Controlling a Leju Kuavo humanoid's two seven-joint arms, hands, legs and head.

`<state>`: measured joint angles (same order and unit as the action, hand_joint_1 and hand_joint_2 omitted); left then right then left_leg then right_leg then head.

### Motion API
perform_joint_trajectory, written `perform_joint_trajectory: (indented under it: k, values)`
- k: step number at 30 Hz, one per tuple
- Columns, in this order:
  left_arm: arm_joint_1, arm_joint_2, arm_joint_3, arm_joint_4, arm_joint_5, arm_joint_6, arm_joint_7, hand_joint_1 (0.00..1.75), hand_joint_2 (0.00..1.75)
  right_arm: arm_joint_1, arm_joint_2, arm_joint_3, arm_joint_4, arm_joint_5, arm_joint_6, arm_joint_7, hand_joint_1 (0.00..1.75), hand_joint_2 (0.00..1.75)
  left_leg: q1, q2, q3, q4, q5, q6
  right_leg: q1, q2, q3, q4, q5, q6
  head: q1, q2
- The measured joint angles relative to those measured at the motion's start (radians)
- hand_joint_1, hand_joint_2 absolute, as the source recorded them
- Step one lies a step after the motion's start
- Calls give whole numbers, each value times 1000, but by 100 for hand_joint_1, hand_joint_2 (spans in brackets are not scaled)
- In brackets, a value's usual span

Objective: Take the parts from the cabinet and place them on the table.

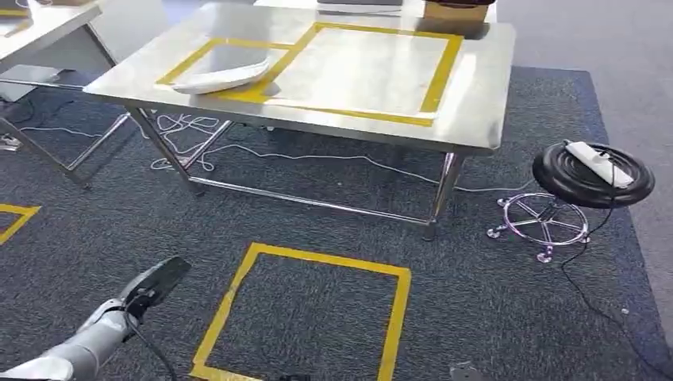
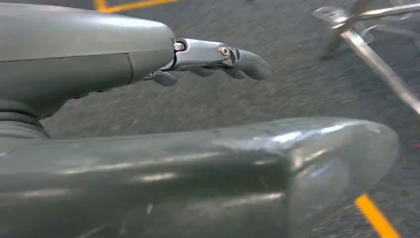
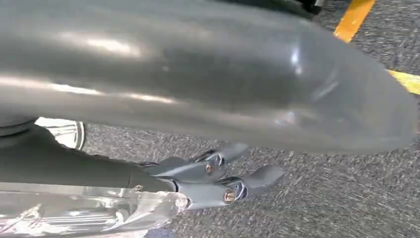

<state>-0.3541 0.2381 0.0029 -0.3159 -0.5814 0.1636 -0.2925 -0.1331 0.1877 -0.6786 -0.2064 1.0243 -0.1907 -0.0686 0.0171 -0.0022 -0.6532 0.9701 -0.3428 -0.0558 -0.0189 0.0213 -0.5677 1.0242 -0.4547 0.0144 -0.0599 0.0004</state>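
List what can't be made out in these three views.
- Right hand's load: right wrist view shows crinkled clear wrap cut off by the edge; contents unreadable.
- Left hand: thumb blocks much of the left wrist view; fingers look empty.
- Brown box on the table: cropped by the head view's top edge.

A part (image 1: 224, 78) lies on the table (image 1: 476, 111), a stool (image 1: 591, 176) to its right

Lab or workshop: steel table (image 1: 476, 95) (yellow-taped zones), taped carpet (image 1: 492, 302), stool (image 1: 591, 178).
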Motion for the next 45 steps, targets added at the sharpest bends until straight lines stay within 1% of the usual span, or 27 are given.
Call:
perform_joint_trajectory:
  k: [1, 2, 4, 5, 10, 11, 14, 15, 17, 19, 20, 21, 22, 25, 26, 28, 30, 32, 33, 35, 36, 37, 40, 41, 42, 43, 45]
  values:
    - [71, -38, 44, 16, 7, 6, -6, 0, 0, 6, -3, -1, 0, -1, -2, -4, 0, 0, 0, 0, -116, 271, -158, -5, 5, -13, -12, 0, 5, -10, -5, 0]
    - [89, -53, 65, 24, 6, -5, 5, 0, 0, 10, -6, -1, 0, -1, -2, -4, 0, 0, 1, 1, -106, 290, -146, -5, 6, -29, -14, 0, 5, -9, -5, 0]
    - [97, -60, 71, 28, -8, -6, 23, 0, 0, 9, -6, -2, 0, -3, -4, -6, 0, 0, 6, 8, -9, 137, -82, -6, 3, -38, -12, 1, 4, -2, -5, 0]
    - [107, -75, 72, 29, -15, 5, 28, 0, 0, 8, -7, -2, 0, -7, -8, -10, 0, 0, 9, 38, 44, 59, -69, -10, 7, -41, -10, 3, 2, 6, -6, 0]
    - [200, -143, 91, 51, -5, 27, 36, 0, 0, 19, -14, -9, 0, -35, -22, -36, 0, 0, -4, 16, 52, 31, -81, 34, 5, -56, -2, -5, -6, 34, -3, 0]
    - [219, -155, 97, 56, -3, 27, 43, 0, 0, 21, -14, -13, 0, -39, -24, -39, 0, 0, -3, 13, 53, 30, -80, 40, 3, -44, -9, 11, -25, 39, -1, 0]
    - [257, -183, 114, 69, -2, 26, 49, 0, 0, 32, -16, -25, 0, -43, -28, -44, 0, 0, -7, -7, 50, 30, -79, 56, 8, -28, -104, 235, -146, 37, 2, 0]
    - [266, -189, 115, 72, -2, 25, 50, 0, 0, 35, -17, -26, 0, -44, -29, -44, 0, 0, -10, -17, 49, 30, -79, 58, 8, -26, -133, 299, -168, 35, 1, 0]
    - [277, -194, 117, 79, -2, 21, 55, 0, 0, 37, -18, -30, 0, -45, -29, -44, 0, 0, -12, -39, 49, 30, -78, 58, 13, -24, -131, 292, -138, 26, 2, 0]
    - [279, -199, 121, 83, -2, 20, 56, 0, 0, 35, -19, -30, 0, -45, -30, -44, 0, 0, -12, -64, 52, 30, -77, 56, 16, -8, -50, 128, -51, 13, 1, 0]
    - [279, -203, 122, 83, -2, 19, 56, 0, 0, 35, -20, -31, 0, -45, -30, -44, 0, 0, -11, -77, 53, 30, -75, 54, 16, 28, -1, 33, -15, 6, 2, 0]
    - [278, -208, 123, 84, -2, 19, 58, 0, 0, 33, -23, -31, 0, -45, -30, -44, 0, 0, -15, -85, 49, 32, -73, 48, 12, 63, 9, 5, -29, 6, 2, 0]
    - [279, -208, 125, 85, 0, 13, 69, 0, 0, 31, -23, -31, 0, -48, -34, -47, 0, 0, -11, -94, 44, 34, -71, 43, 14, 46, 15, 0, -22, 16, 3, 0]
    - [298, -214, 138, 97, 4, -9, 88, 0, 0, 33, -24, -37, 0, -57, -39, -52, 0, 0, -6, -115, 42, 23, -60, 22, 18, 29, 14, -4, -15, 6, 2, 0]
    - [311, -216, 142, 100, 7, -11, 88, 0, 0, 32, -24, -41, 0, -60, -42, -56, 0, 0, -8, -90, 39, 32, -70, 20, 11, 14, 19, -15, -7, 0, 2, 0]
    - [319, -229, 145, 101, 7, -8, 86, 0, 0, 35, -24, -48, 0, -66, -45, -63, 0, 0, -12, -27, -14, 136, -145, 11, 11, -6, 20, -20, -4, -8, -11, 0]
    - [319, -237, 147, 101, 7, -3, 74, 0, 0, 42, -25, -55, 0, -73, -50, -67, 0, 0, -8, -13, -84, 285, -208, 5, 14, -36, 18, -19, -5, -8, -10, 0]
    - [324, -241, 155, 104, 14, 9, 58, 0, 0, 45, -25, -60, 0, -79, -53, -71, 0, 0, -6, -11, -90, 306, -195, 0, 13, -62, 16, -19, -6, -8, -11, 0]
    - [326, -242, 160, 105, 14, 16, 51, 0, 175, 45, -25, -63, 0, -81, -54, -73, 0, 0, -4, -8, -60, 255, -162, -1, 12, -73, 17, -19, -6, -6, -11, 0]
    - [325, -246, 164, 106, 13, 35, 37, 0, 175, 46, -25, -71, 0, -86, -60, -78, 0, 0, -2, 24, 42, 87, -91, -3, 10, -92, 21, -17, -10, 1, -11, 0]
    - [321, -254, 165, 106, 13, 37, 32, 0, 175, 47, -27, -75, 0, -87, -63, -80, 0, 0, -8, 81, 77, 21, -99, -5, 19, -101, 21, -13, -15, 10, -15, 0]
    - [318, -257, 168, 106, 13, 37, 30, 0, 175, 49, -28, -77, 0, -87, -65, -81, 0, 0, -7, 61, 78, 21, -91, 14, 22, -106, 16, -11, -21, 16, -13, 0]
    - [324, -264, 179, 110, 17, 22, 31, 0, 175, 50, -28, -82, 0, -81, -70, -80, 0, 0, -13, 36, 74, 21, -92, 35, 17, -128, 35, -19, -18, 30, -5, 0]
    - [326, -267, 185, 111, 23, 8, 36, 0, 175, 50, -28, -82, 0, -78, -71, -77, 0, 0, -8, 27, 75, 18, -86, 44, 10, -108, 28, -14, -28, 40, -6, 0]
    - [326, -267, 191, 111, 31, -5, 42, 0, 175, 52, -29, -83, 0, -73, -72, -76, 0, 0, -8, 20, 74, 18, -86, 49, 10, -62, 19, 18, -55, 42, -2, 0]
    - [323, -272, 198, 111, 36, -13, 43, 0, 175, 57, -30, -83, 0, -70, -72, -75, 0, 0, -8, 11, 73, 18, -85, 55, 10, -41, -11, 86, -96, 42, -2, 0]
    - [319, -278, 206, 111, 40, -20, 37, 0, 175, 66, -30, -84, 0, -69, -73, -75, 0, 0, -10, -14, 71, 18, -84, 60, 10, -26, -87, 253, -169, 43, 0, 0]
